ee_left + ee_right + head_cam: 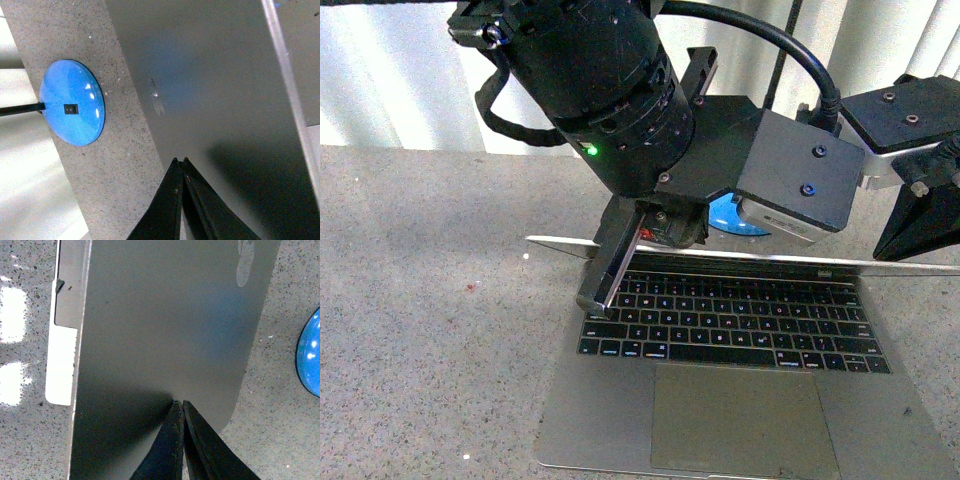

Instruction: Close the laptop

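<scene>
On a speckled grey table (420,300), a silver-grey laptop (590,420) sits with its lid (165,315) tipped partway down over the keyboard (740,320), and a blue disc (72,102) lies on the table behind it. The left gripper (181,162) and the right gripper (181,405) are both clenched on nothing, tips set against the lid's smooth back. The risks look plain: pinched tips may skate off the slick metal, uneven pressure from the two arms may twist the hinge, and a hasty push may slap the screen onto the keys or slide the whole machine.
</scene>
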